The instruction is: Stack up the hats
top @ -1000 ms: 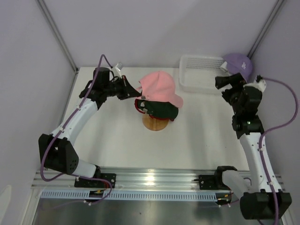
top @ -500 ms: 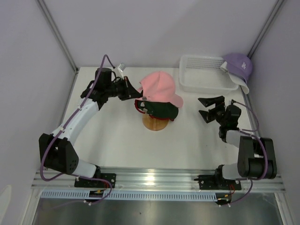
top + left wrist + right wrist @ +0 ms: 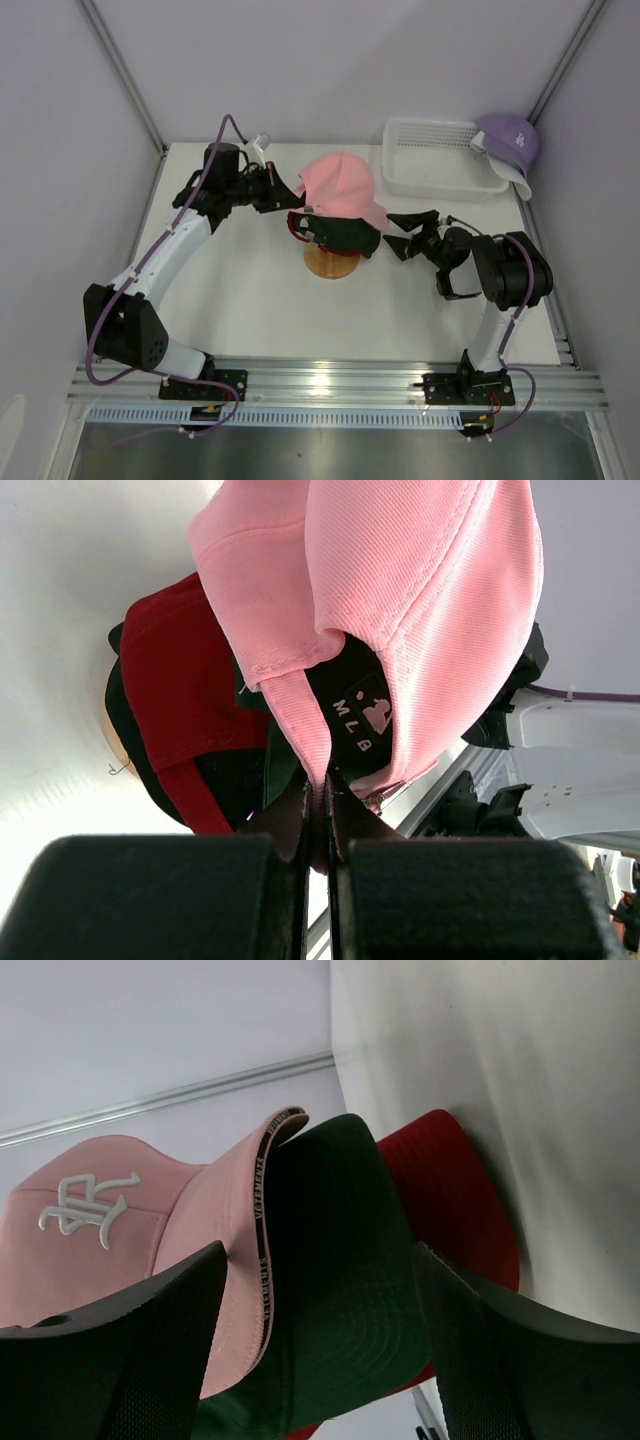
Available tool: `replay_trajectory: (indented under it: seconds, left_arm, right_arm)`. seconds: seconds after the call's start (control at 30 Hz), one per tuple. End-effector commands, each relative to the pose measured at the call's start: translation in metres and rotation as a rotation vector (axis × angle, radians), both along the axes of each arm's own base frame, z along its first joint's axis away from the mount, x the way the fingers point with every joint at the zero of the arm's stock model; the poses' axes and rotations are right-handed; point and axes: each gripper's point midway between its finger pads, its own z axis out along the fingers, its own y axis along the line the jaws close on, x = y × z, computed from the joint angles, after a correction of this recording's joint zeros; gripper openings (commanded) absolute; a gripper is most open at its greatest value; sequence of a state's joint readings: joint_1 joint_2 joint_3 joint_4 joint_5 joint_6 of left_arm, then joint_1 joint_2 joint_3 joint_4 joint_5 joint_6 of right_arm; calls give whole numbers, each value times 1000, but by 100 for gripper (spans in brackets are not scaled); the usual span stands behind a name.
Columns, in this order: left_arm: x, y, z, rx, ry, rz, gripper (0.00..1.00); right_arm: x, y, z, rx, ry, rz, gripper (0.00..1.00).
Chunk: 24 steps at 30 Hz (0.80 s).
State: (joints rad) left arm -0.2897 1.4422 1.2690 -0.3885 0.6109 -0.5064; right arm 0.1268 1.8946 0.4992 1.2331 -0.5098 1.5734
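Observation:
A pink cap (image 3: 340, 185) lies on top of a dark green cap (image 3: 345, 236) and a red cap (image 3: 297, 226) on the wooden stand (image 3: 332, 263). My left gripper (image 3: 287, 190) is shut on the back strap of the pink cap (image 3: 300, 720). My right gripper (image 3: 402, 233) is open and empty, just right of the brims, facing them. In the right wrist view the pink cap's brim (image 3: 215, 1260), the dark green cap's brim (image 3: 340, 1290) and the red cap's brim (image 3: 460, 1210) overlap between my fingers. A lavender cap (image 3: 510, 140) rests at the basket's far right edge. The white cap is out of view.
A white mesh basket (image 3: 440, 160) stands at the back right of the white table (image 3: 250, 290). Grey walls close in on both sides. A metal rail (image 3: 330, 380) runs along the near edge.
My right arm has swung down from near the lavender cap and moved left to the stack's brims, its gripper open. The left gripper has stayed shut on the pink cap.

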Motion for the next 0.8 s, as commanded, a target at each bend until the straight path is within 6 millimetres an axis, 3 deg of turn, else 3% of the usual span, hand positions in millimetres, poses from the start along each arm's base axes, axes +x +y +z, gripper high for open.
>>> replay_trajectory:
  seconds: [0.0,0.27,0.37,0.53,0.67,0.77]
  left_arm:
    - [2,-3,18,6,-70,-25,1]
    - [2,-5,13,4,-60,-36,1]
    - [1,-7,14,-1,-64,-44,1]
    - [0,-8,14,6,-63,-51,1]
    - [-1,-8,17,12,-76,-56,1]
    - [-1,-8,18,16,-82,-55,1]
  right_arm:
    - [13,-1,64,46,-265,-23,77]
    - [25,3,71,-33,-267,-35,75]
    - [27,11,73,-2,-266,-13,69]
    - [30,30,69,67,-249,39,49]
    - [28,29,69,66,-253,39,25]
    - [27,27,76,45,-280,38,12]
